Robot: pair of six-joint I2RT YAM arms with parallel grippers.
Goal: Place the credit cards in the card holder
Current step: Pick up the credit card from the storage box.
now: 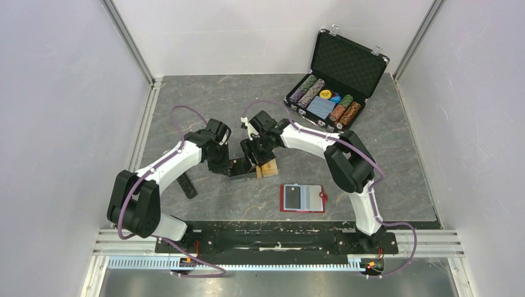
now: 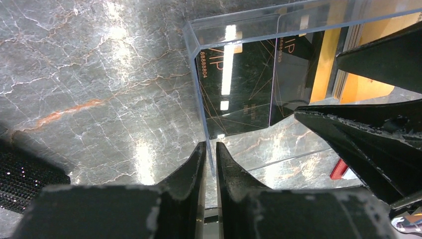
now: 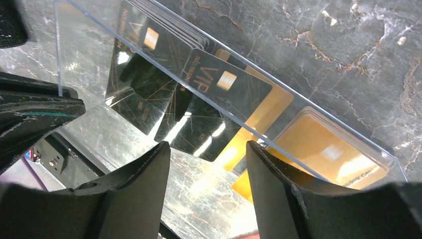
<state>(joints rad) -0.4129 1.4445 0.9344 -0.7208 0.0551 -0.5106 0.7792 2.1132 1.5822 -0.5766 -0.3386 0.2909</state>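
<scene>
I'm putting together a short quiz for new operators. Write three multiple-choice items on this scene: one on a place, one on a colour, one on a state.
1. Where is the card holder?
A. Flat on the table, apart from the clear tray and nearer the arms' bases
B. On top of the tray
C. Held in the air

2. Which colours do the credit cards in the tray show?
A. Green and white
B. Black and gold
C. Blue and pink

3. How is the right gripper?
A. Shut on a card
B. Out of view
C. Open over the cards

Answers:
1 A: the top view shows it lying alone, below the tray.
2 B: the right wrist view shows black VIP faces beside gold ones.
3 C: its fingers stand wide apart with nothing gripped.
</scene>
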